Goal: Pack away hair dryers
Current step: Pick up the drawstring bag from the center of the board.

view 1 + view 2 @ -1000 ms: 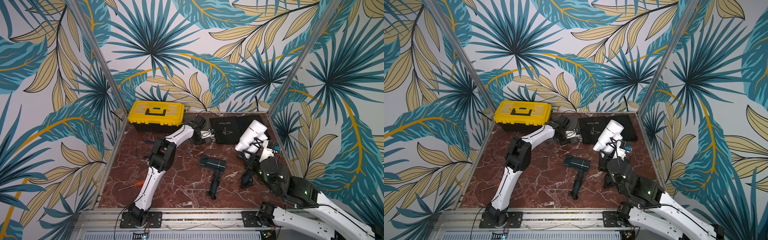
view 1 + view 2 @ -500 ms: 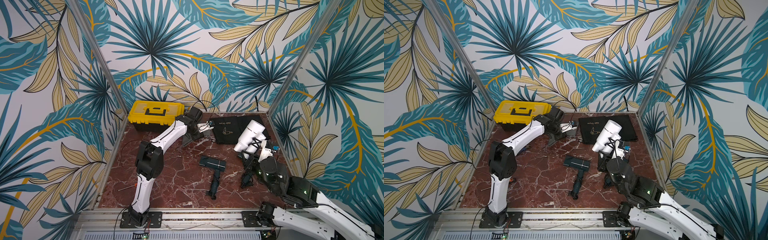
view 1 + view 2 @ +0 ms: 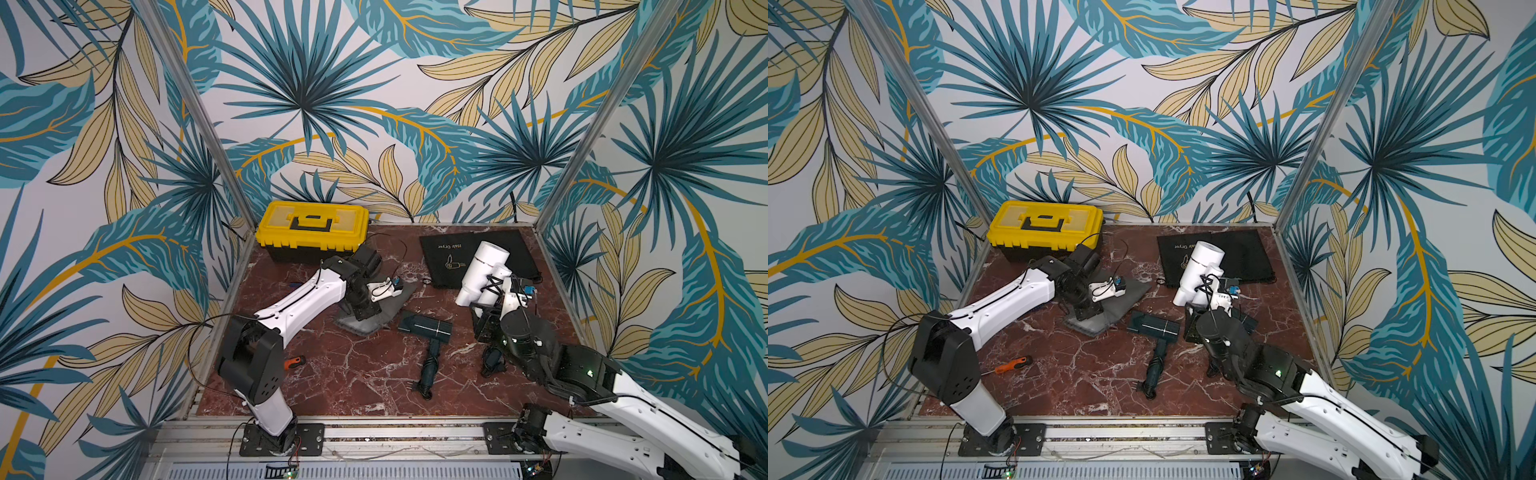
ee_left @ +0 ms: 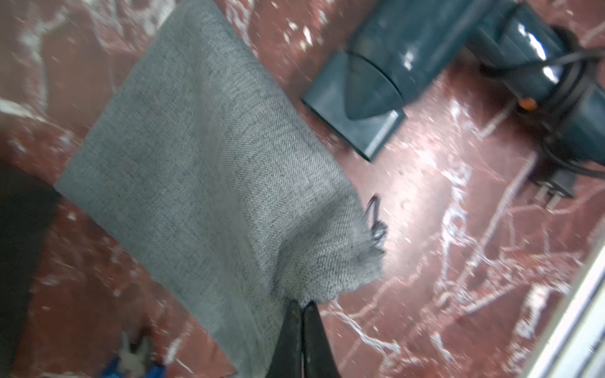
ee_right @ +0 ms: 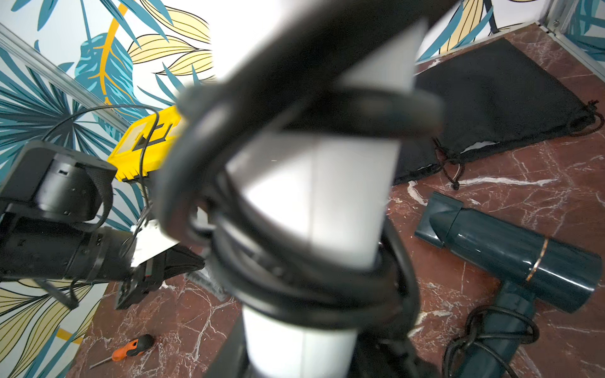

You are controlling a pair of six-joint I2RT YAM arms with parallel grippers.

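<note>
Since left claw (image 4: 302, 307) is clenched on only a pouch (image 4: 203, 170) corner beside the bag (image 3: 521, 255), the mouth may not open; right claw (image 3: 494, 291) grasps white dryer (image 3: 484, 266) near bag's front edge, cord (image 5: 294, 281) could snag.

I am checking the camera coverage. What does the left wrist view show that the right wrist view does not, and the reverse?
Only the left wrist view: the grey pouch seen hanging close up, with the left gripper shut on its edge, and blurred blue handles. Only the right wrist view: the white hair dryer close up with its cord round the handle, the yellow toolbox, the orange screwdriver and the black bag. Both: the teal hair dryer lying on the red marble table.
</note>
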